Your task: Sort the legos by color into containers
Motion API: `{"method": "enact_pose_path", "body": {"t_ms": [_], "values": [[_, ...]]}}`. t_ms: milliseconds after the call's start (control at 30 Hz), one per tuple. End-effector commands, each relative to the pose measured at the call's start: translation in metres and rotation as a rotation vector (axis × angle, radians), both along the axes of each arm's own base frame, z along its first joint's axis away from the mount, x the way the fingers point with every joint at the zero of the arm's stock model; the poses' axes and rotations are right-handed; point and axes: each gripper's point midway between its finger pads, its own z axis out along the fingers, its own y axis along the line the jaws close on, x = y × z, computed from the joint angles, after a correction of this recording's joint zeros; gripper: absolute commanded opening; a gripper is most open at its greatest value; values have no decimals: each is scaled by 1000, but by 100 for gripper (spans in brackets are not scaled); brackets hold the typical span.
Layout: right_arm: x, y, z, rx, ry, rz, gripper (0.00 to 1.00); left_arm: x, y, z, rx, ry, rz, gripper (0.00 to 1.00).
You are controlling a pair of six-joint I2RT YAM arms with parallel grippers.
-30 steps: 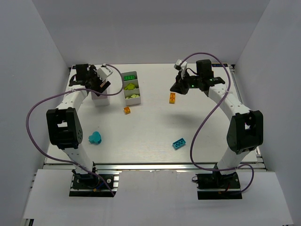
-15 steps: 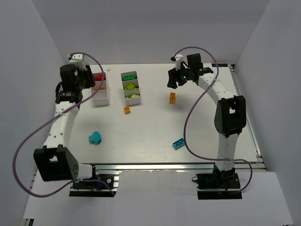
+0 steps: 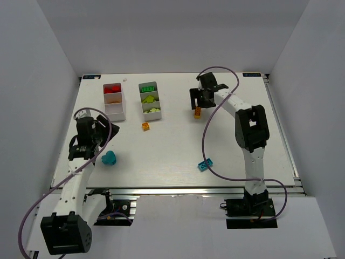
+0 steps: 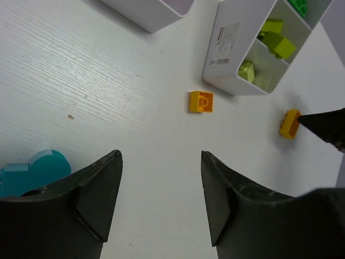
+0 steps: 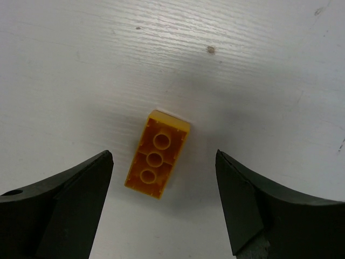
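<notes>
My right gripper [image 3: 198, 103] [image 5: 164, 155] hangs open over an orange lego [image 3: 198, 112] [image 5: 157, 154] that lies studs-down on the table, with one finger on each side and not touching it. My left gripper [image 3: 101, 139] [image 4: 160, 156] is open and empty, just up-left of a cyan lego piece [image 3: 109, 158] [image 4: 32, 170]. A second orange lego [image 3: 145, 126] [image 4: 201, 101] lies below the containers. The left container [image 3: 122, 110] holds red and orange legos. The right container [image 3: 141, 100] [image 4: 223, 51] holds green and lime ones. A cyan brick [image 3: 205, 164] lies near the front.
White walls enclose the table on three sides. The right arm's purple cable [image 3: 207, 145] loops over the table past the cyan brick. The left arm's cable [image 3: 38, 213] hangs off the near left edge.
The left arm swung from the containers down to the cyan piece, its jaws narrowing but still open. The right gripper opened and settled over the orange lego.
</notes>
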Motion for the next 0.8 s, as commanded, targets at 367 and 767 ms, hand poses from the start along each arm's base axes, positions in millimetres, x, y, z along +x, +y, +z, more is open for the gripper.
{"method": "enact_pose_path", "body": {"t_ms": [367,767], "values": [[0,4,-24,0,38,-48,37,-22,5,6,-72,6,119,71],[-122,111,146,566,-322,1165,0,-10,-49,39,-244,-160,-165,81]]}}
